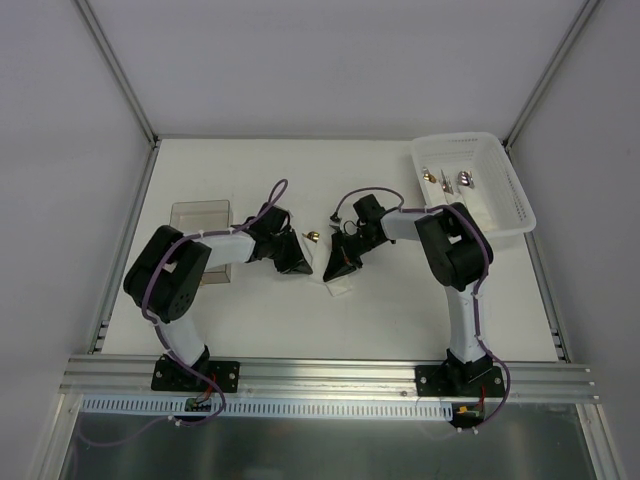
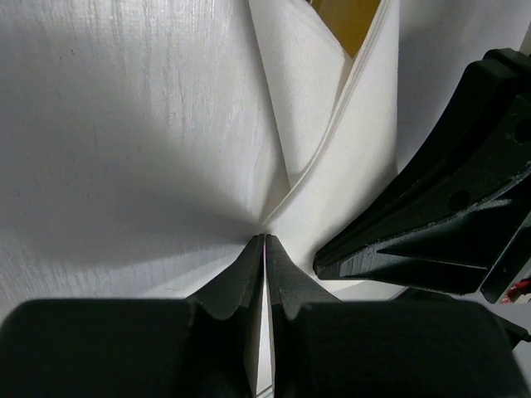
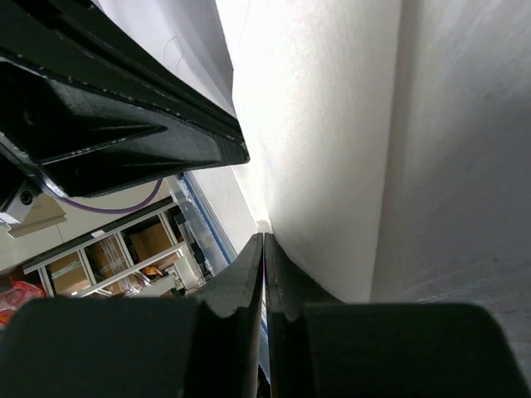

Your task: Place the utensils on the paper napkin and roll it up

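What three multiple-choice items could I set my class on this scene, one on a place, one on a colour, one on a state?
1. Where on the table does the white basket stand? A) near left corner B) far right corner C) between the arm bases
2. What colour is the napkin? A) red B) blue C) white
3. In what state is the left gripper? A) shut on the napkin B) wide open C) shut on a spoon
Answers: 1 B, it sits top right in the overhead view; 2 C, white folds fill the left wrist view; 3 A, its tips meet on a pinched fold.
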Controlling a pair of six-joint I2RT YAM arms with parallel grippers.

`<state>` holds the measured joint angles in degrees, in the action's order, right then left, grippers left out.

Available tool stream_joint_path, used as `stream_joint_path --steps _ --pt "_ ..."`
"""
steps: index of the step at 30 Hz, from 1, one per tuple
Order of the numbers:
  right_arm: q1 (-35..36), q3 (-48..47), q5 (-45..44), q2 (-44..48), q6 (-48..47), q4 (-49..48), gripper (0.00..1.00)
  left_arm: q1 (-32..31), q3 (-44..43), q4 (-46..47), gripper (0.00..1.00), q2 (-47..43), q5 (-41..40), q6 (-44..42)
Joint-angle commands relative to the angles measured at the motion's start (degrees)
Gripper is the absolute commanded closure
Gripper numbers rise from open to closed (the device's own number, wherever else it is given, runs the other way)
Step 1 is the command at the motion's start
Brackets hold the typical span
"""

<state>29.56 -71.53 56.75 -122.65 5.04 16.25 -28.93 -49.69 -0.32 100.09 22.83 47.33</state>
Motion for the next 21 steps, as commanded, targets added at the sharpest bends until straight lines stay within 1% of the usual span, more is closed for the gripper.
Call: stream_joint_path --steps 1,6,11,16,21 --pt "0.2 2.3 -8.0 -2.0 -0.9 -0.2 0.94 -0.5 -2.2 0.1 0.96 1.2 0.0 0.7" --pt "0.1 2.3 -8.5 -2.0 -0.6 -0.3 0.94 -0.6 -0.6 2.9 0.97 3.0 1.3 2.6" --pt "0.1 2.4 -9.6 -2.5 0.6 -0.3 0.94 -0.6 1.6 4.6 0.96 1.2 1.8 2.6" --pt "0.1 2.6 -9.9 -2.9 1.5 -0.3 0.94 -0.5 4.9 4.5 0.94 -3.4 1.1 2.3" --pt "0.1 2.9 -11.0 -2.4 2.4 -0.5 0.94 -0.5 4.6 4.5 0.90 -8.3 1.3 1.4"
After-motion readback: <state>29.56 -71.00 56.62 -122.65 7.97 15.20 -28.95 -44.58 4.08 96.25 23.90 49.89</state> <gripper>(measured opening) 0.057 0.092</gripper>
